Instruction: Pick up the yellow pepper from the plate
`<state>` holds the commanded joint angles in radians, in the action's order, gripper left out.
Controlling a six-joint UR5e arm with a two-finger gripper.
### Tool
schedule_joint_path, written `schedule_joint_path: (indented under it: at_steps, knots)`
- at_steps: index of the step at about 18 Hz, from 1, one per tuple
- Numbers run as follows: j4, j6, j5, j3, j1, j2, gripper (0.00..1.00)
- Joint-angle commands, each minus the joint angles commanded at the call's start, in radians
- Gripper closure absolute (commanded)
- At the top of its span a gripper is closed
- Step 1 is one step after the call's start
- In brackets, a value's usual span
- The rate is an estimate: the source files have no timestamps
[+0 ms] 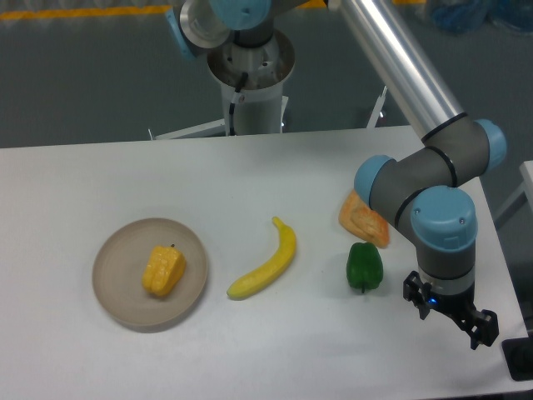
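Yellow pepper [164, 270] lies on plate [117, 292], right of centre, at table's [83, 183] left side. Your banana [266, 262] sits just right of plate, green pepper [364, 267] further right, orange wedge [363, 220] behind it. Your gripper [450, 317] hangs near table's right edge, well apart from plate, fingers spread, holding nothing.

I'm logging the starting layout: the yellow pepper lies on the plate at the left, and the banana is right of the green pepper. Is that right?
Not quite. The camera view shows the banana left of the green pepper, between it and the plate. The yellow pepper does lie on the plate at the left.
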<state>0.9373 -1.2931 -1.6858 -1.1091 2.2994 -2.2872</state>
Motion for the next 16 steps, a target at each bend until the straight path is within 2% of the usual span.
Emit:
schedule_joint_path:
  at_steps: [7,16]
  knots:
    - [0.003,0.041,-0.003,-0.018,-0.009,0.024,0.0]
    - [0.015,0.129,0.011,-0.152,-0.04,0.169,0.0]
